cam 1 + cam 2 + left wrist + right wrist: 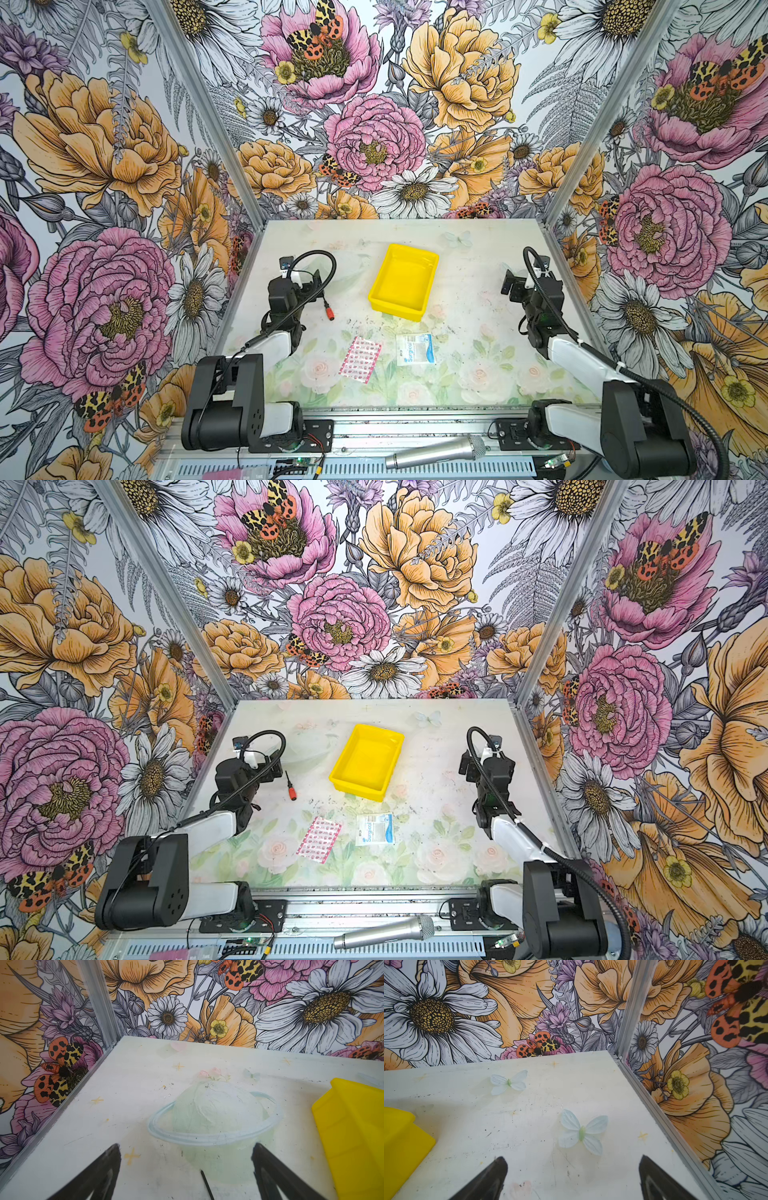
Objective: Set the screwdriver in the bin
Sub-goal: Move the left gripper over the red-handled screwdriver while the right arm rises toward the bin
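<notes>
Floral wallpaper (374, 104) is spread over the three walls that enclose a pale, scuffed tabletop (469, 270) printed with faint roses. Toward the back of that surface, near its middle, the yellow bin (404, 282) is set at a slight angle.

The screwdriver (292, 788) is laid flat on the tabletop to the left of the bin and apart from it. Its orange-red handle is turned toward the front and its thin black shaft toward the back. The left gripper (187, 1147) is held just beside and partly over it. In the left wrist view the fingers are spread wide, and only the tip of the shaft is seen low between them, gripped by neither.

The right gripper (573, 1158) is held to the right of the bin, well apart from the screwdriver, with its fingers likewise spread wide over bare tabletop.

Nearer the front, a pink-patterned packet (360, 359) and a white-and-blue surgical packet (414, 349) are laid side by side without touching. A silver microphone (436, 451) is laid on the metal rail (415, 428) at the front edge.
</notes>
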Action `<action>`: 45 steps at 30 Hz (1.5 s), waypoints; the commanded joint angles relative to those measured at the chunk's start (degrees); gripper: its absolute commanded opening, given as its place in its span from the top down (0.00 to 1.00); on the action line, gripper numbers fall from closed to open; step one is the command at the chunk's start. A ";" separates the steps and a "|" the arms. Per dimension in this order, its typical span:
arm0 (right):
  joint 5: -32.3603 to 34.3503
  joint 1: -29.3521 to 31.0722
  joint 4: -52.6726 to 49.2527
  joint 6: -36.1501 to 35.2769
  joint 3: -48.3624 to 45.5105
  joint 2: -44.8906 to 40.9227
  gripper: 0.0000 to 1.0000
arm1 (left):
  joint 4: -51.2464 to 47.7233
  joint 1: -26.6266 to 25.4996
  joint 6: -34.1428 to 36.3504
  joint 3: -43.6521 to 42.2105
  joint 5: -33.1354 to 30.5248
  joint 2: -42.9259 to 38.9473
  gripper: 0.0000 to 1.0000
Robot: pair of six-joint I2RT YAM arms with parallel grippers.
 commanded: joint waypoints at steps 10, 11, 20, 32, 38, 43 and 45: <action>4.92 8.43 -33.76 10.71 10.42 -8.11 0.01 | -34.90 0.53 -10.62 9.88 -3.52 -10.48 0.01; 4.77 9.24 -34.76 11.14 10.81 -8.44 0.01 | -36.48 0.55 -11.33 10.06 -3.28 -11.27 0.01; 2.33 14.26 -42.90 14.08 16.59 -5.51 0.00 | -46.76 -0.75 -14.58 11.12 -0.61 -14.53 0.01; -0.72 19.23 -53.05 18.68 30.35 10.53 0.00 | -57.37 -2.10 -23.43 16.41 -2.71 -16.68 0.01; -4.02 23.27 -52.71 18.64 34.75 14.93 0.01 | -62.84 -2.44 -25.95 21.42 2.01 -10.04 0.01; -6.45 26.10 -52.05 16.72 38.42 17.26 0.01 | -63.75 -5.29 -27.51 24.04 2.13 -5.65 0.01; -7.35 27.25 -52.10 15.56 40.24 18.43 0.00 | -63.67 -6.47 -27.99 25.35 2.45 -3.07 0.01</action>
